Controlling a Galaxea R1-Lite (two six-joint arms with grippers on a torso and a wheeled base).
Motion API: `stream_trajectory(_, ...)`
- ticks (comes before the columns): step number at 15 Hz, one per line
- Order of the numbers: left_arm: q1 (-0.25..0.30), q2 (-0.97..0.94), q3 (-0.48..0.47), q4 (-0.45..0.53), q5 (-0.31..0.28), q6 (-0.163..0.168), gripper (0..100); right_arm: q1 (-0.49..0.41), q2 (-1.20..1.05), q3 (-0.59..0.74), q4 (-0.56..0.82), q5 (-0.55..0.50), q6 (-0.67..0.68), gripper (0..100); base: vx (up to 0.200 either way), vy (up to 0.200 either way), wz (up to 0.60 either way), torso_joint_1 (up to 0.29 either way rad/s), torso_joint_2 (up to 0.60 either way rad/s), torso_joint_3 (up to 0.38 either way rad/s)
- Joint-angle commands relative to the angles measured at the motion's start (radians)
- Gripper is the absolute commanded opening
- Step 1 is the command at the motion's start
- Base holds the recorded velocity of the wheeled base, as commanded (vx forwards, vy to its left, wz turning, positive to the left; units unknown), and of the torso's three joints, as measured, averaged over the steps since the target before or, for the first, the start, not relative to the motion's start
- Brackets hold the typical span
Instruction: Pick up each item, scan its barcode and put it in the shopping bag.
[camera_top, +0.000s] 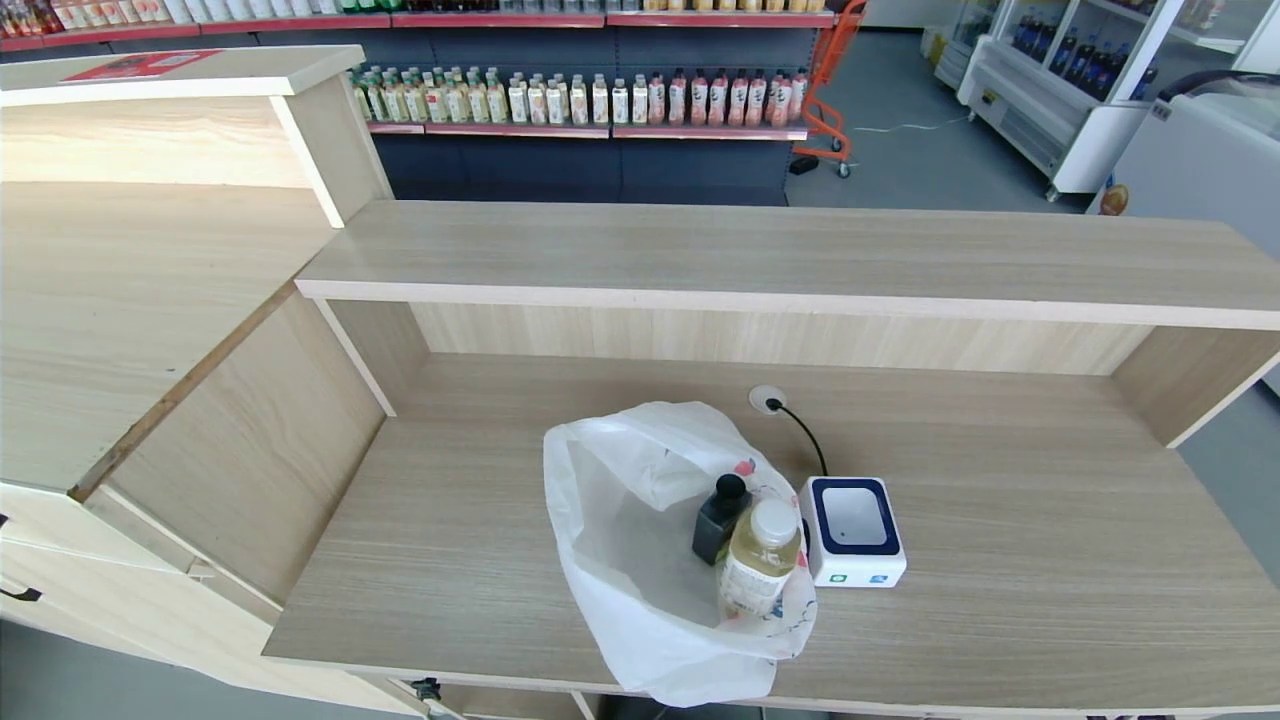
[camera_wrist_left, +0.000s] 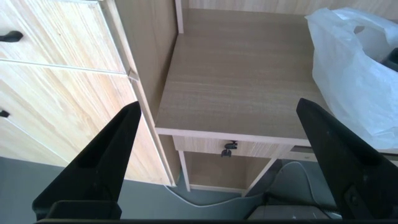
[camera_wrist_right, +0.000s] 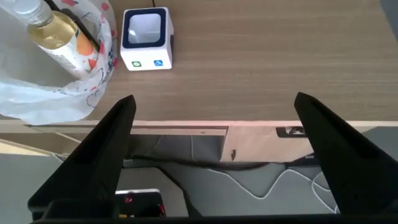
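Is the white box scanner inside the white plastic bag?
No, the white box scanner stands on the wooden counter beside the white plastic bag.

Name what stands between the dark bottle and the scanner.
The pale drink bottle, inside the shopping bag, has its capped top between the dark bottle and the scanner, as the head view shows.

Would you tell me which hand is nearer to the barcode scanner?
Right. The right hand hangs off the counter, facing the scanner; the left hand hangs beyond the shopping bag, farther off.
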Motion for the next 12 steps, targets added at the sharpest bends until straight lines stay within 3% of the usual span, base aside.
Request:
stream_trajectory(1,0.0,0.0,0.0,0.0,0.001,0.0,100,-0.014,-0.149,0.005,0.009,-0.005,0.004,100,0.0,0.0,0.0,0.0,0.0,0.0)
stream_trajectory(6,0.0,0.0,0.0,0.0,0.001,-0.001,100,-0.014,-0.149,0.005,0.008,-0.007,0.031,100,0.0,0.0,0.0,0.0,0.0,0.0)
stream_trajectory(7,0.0,0.0,0.0,0.0,0.001,-0.001,100,-0.014,-0.149,0.005,0.008,-0.007,0.042,0,0.0,0.0,0.0,0.0,0.0,0.0)
stream_trajectory(12,0.0,0.0,0.0,0.0,0.001,-0.001,100,-0.014,-0.149,0.005,0.006,-0.008,0.042,0,0.0,0.0,0.0,0.0,0.0,0.0)
